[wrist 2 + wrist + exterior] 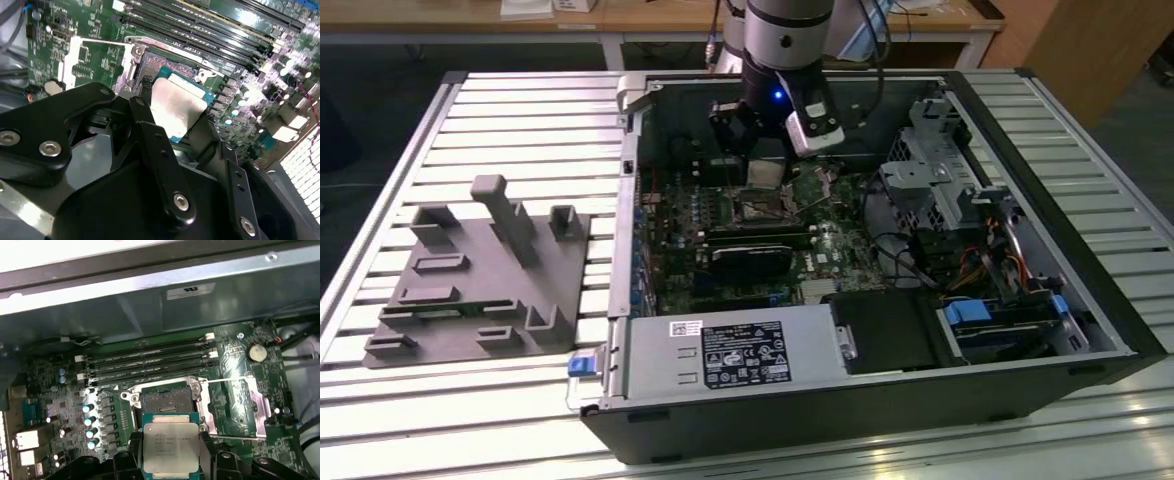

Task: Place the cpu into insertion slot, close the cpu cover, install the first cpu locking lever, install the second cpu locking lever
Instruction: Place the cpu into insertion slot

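Exterior view: gripper (767, 172) hovers over the insertion slot (763, 208), far inside the case (881, 400).
Second wrist view: fingers (148, 125) clamp the cpu (176, 105) by two edges.
First wrist view: cpu just short of the slot; cpu cover (257, 407) lies open beside it.
Risk: misaligned lowering could damage the slot.

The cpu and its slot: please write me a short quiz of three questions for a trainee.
1. True or false: the cpu already lies in the insertion slot.
2. What does the gripper hold? A) the cpu B) a screw C) nothing
3. Fill in: the cpu cover beside the slot is ___ (open or closed).
Key: 1 false; 2 A; 3 open.
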Tool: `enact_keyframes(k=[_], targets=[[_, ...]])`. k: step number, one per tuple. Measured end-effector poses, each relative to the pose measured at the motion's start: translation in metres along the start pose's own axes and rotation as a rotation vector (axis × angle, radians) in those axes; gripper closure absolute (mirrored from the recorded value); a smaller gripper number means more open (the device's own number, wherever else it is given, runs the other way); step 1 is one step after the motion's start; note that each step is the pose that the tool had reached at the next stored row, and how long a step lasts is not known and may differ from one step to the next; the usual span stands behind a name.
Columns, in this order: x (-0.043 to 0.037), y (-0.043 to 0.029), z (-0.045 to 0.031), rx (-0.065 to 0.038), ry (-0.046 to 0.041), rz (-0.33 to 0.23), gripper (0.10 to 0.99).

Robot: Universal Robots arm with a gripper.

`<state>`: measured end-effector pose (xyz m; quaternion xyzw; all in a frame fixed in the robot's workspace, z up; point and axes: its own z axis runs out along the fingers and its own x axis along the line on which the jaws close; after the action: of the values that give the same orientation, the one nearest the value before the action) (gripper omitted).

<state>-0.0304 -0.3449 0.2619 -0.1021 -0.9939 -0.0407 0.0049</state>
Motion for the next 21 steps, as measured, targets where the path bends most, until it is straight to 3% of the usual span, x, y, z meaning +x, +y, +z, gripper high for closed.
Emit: enact_keyframes(k=[21], targets=[[0.0000,-0.0002,0.0023,0.015,-0.0297,0.314,0.549]])
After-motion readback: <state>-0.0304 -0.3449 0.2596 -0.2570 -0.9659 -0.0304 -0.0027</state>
